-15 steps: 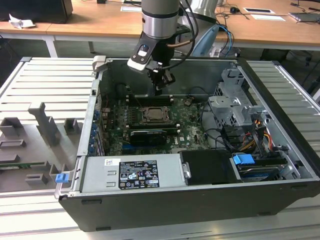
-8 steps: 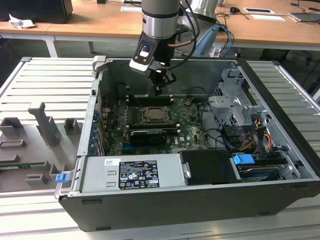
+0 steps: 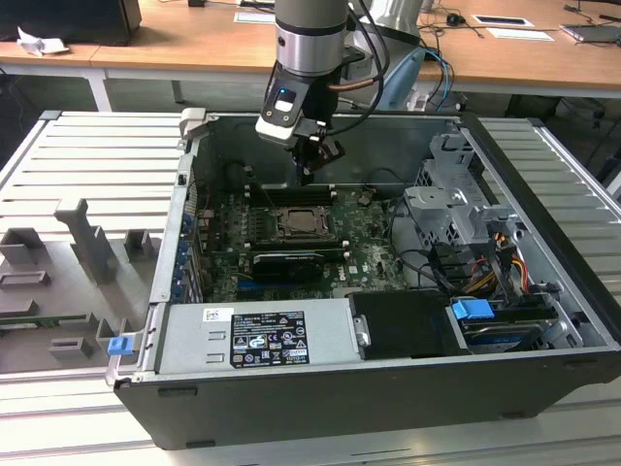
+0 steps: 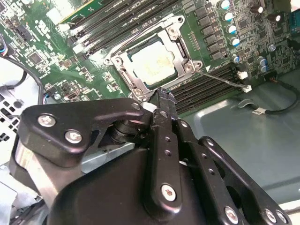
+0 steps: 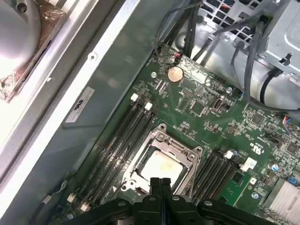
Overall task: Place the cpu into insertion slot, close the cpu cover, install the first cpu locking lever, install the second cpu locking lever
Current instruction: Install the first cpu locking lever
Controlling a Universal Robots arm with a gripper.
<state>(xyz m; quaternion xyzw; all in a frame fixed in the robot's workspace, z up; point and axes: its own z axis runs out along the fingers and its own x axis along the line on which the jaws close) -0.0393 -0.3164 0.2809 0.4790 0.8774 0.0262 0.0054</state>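
Holds the gripper [image 3: 308, 173] just above one edge of the insertion slot [image 3: 299, 224], inside the open computer case [image 3: 388, 398], fingertips [image 5: 154, 185] pressed together and clamping nothing. Shows the cpu [image 5: 161, 165] seated in that slot, pale face up, green motherboard [image 5: 206, 108] all around the slot. Shows the cpu cover [image 5: 191, 158] lying flat on the slot, framing the chip. Shows a thin lever rod [image 4: 219, 78] angling out from one corner of the slot, across the black memory slots [image 4: 206, 91] just beside it.

one cpu [image 5: 161, 165], one cpu cover [image 5: 180, 146], one coin cell [image 5: 175, 73], one motherboard [image 5: 206, 105]
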